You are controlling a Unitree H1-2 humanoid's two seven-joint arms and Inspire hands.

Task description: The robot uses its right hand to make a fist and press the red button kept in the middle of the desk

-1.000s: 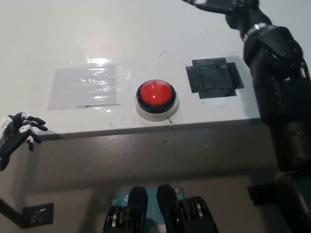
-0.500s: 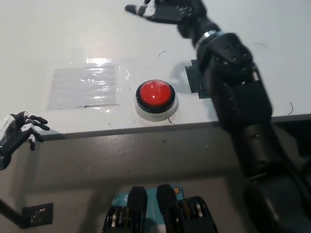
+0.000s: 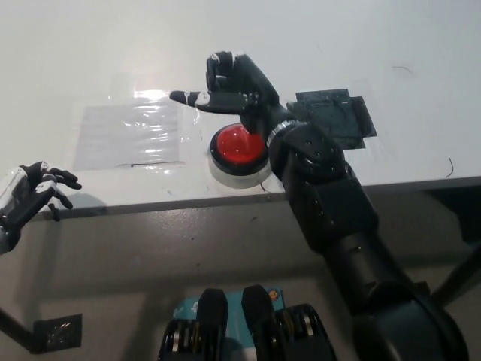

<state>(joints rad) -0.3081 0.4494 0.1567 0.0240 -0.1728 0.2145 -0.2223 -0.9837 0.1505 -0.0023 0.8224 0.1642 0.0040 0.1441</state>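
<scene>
The fingers (image 3: 219,69) of the black right hand (image 3: 229,89) are partly curled, with one digit pointing straight toward picture left; the hand holds nothing and is not a tight fist. It hangs over the far edge of the red button (image 3: 238,146), the wrist covering the button's right side. The button sits mid-desk (image 3: 90,60), between a clear plastic sheet (image 3: 131,134) and a black tape patch (image 3: 337,116). The white left hand (image 3: 28,199) rests at the desk's near edge, fingers loosely curled and empty.

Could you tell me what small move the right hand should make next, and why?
Probably move back toward the near edge, over the button, and lower. The right hand sits just beyond the red button, already curled for pressing, with the thumb sticking out.
</scene>
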